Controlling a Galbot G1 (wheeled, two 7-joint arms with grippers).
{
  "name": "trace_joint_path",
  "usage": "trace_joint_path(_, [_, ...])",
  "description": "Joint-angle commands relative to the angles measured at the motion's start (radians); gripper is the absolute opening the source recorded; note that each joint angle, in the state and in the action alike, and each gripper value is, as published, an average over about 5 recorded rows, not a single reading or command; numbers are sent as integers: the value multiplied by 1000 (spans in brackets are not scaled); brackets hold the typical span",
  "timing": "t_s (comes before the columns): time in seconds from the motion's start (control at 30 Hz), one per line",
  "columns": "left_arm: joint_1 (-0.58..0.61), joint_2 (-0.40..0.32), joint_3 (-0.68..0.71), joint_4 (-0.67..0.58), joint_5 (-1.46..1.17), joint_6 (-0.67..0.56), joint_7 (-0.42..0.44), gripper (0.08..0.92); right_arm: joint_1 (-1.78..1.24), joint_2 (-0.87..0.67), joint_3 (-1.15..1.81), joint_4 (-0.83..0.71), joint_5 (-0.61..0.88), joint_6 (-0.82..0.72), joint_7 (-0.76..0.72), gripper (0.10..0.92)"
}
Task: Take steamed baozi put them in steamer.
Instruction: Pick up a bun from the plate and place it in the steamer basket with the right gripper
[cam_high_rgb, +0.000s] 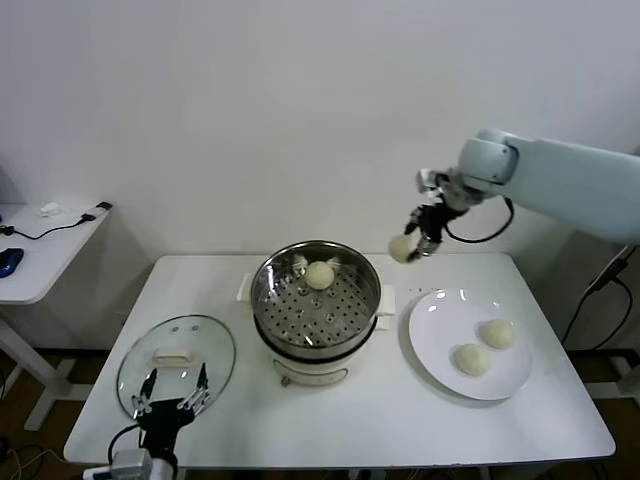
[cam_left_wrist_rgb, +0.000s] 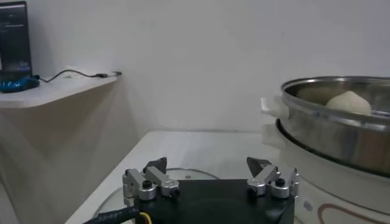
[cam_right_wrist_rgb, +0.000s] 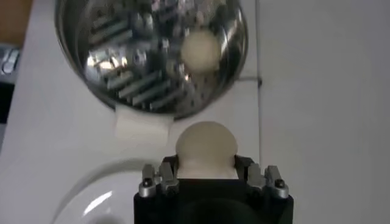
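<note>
R gripper (cam_right_wrist_rgb: 206, 173) clamped on a bun (cam_right_wrist_rgb: 205, 146), held in the air above the table (cam_right_wrist_rgb: 317, 91), w/ the steamer (cam_right_wrist_rgb: 103, 58) below and beyond it. 2nd bun (cam_right_wrist_rgb: 202, 50) sits on the steamer's perforated tray, near the rim. White handle (cam_right_wrist_rgb: 141, 126) sticks out of the steamer toward the gripper; plate (cam_right_wrist_rgb: 91, 195) edge lies just past the handle.

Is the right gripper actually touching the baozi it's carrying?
Touching. In the right wrist view the right gripper has its fingers pressed against both sides of the baozi; the head view shows it held in the air beside the steamer.
</note>
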Motion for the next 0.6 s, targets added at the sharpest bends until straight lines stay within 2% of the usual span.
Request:
trace_joint_path(0.03, [-6,-7,4,5,3,-3,-1,823,45,232,3,151,247,-132,153,619])
trace_joint_path(0.33, [-14,-21,7,6,20,0,0,823,-176,403,5,-31,181,-175,248,619])
trace_joint_path(0.6, [-13,-18,8,11,24,-3,-1,823,-299,461,31,-184,122,-183,270,619])
